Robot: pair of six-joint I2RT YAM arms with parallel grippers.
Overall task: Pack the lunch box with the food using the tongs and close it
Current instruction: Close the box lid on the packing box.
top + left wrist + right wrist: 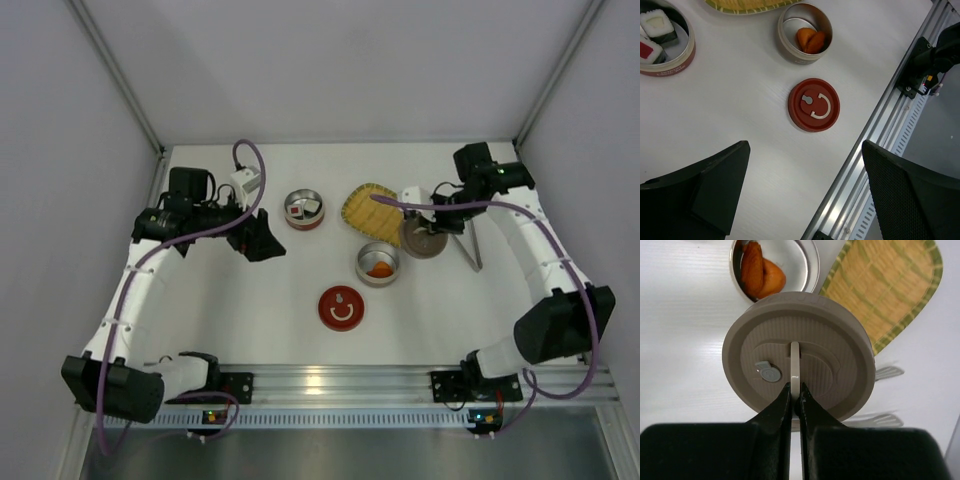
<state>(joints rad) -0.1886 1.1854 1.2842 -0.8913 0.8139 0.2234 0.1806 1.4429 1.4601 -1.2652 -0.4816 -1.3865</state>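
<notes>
The lunch box is two round tins. The red-banded tin (pixel 303 209) holds white food blocks (pixel 657 25). The steel tin (pixel 378 264) holds orange-red chunks (pixel 810 40). My right gripper (pixel 795 390) is shut on the thin upright handle of a taupe lid (pixel 840 365), just right of the steel tin (pixel 805 255). The lid (pixel 423 238) hides most of the tongs in the right wrist view, where only their tips (pixel 887 372) show. The tongs (pixel 470 245) lie on the table to its right. My left gripper (pixel 262 238) hangs open and empty, left of the red-banded tin.
A red lid (pixel 341 307) lies flat on the table, in front of the steel tin. A yellow woven tray (pixel 370 212) sits behind the steel tin. The aluminium rail (pixel 880 145) runs along the table's near edge.
</notes>
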